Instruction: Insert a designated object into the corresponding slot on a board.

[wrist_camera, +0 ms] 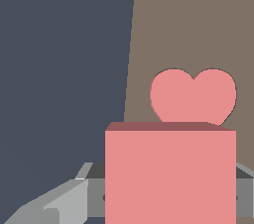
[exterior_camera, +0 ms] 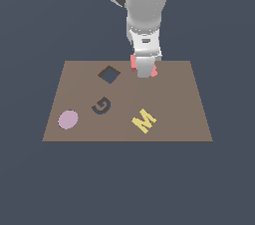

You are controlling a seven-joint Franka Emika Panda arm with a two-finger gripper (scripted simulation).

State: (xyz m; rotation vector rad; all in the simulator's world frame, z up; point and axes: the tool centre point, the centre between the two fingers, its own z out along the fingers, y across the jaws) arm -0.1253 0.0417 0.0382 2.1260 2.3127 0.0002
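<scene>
- Block (wrist_camera: 170, 176) sits between the tool's (exterior_camera: 144, 71) grey fingers (wrist_camera: 59, 203) in the wrist view, which close on its two sides (a firm hold, by the look of it).
- Tool and block are at the far edge of the board (exterior_camera: 179, 114), well apart from the slot (exterior_camera: 108, 74).
- Heart (wrist_camera: 193, 95) lies on the board just beyond the block.
- G (exterior_camera: 101, 105), M (exterior_camera: 144, 119) and pink oval (exterior_camera: 68, 119) lie nearer the board's front edge.
</scene>
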